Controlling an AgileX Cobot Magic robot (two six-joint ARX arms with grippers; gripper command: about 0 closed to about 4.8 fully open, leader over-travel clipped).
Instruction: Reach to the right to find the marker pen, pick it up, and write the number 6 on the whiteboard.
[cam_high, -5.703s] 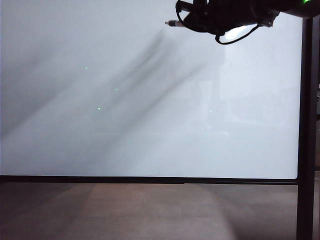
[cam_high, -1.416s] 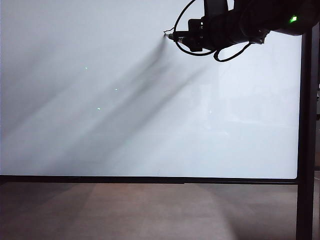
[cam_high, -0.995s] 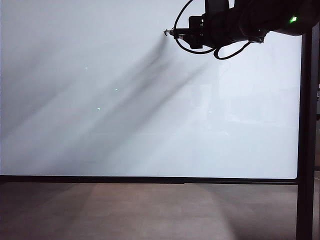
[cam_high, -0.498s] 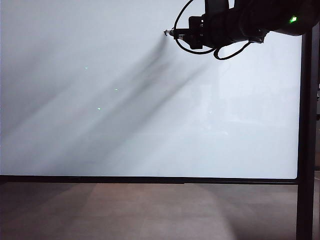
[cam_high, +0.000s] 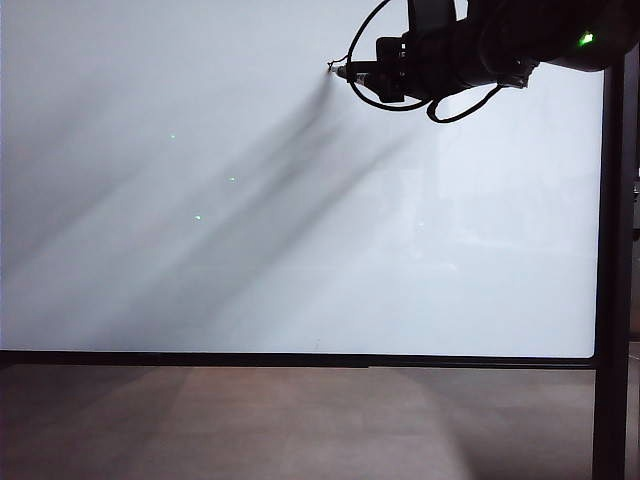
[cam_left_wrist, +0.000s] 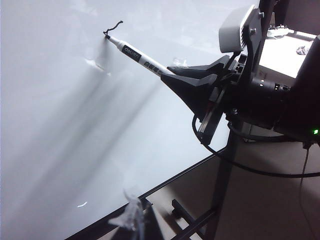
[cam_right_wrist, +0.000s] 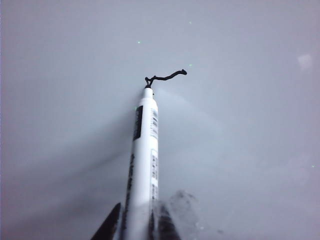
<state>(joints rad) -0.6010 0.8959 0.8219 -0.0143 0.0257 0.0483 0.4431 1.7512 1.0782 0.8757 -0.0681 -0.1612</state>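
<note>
white marker pen (cam_right_wrist: 142, 160) in right hand (cam_left_wrist: 172, 77) | tip on whiteboard (cam_high: 250, 250) near top edge

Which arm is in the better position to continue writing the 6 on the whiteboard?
The right: its end effector grips the marker pen, tip on the whiteboard at the short stroke. The left end effector is unseen.

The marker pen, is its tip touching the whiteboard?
Yes, the marker pen tip sits on the whiteboard at the end of a short black line.

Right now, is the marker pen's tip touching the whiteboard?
Touching: the right wrist view shows the marker pen, held by the right gripper, meeting the whiteboard at its stroke's end.
</note>
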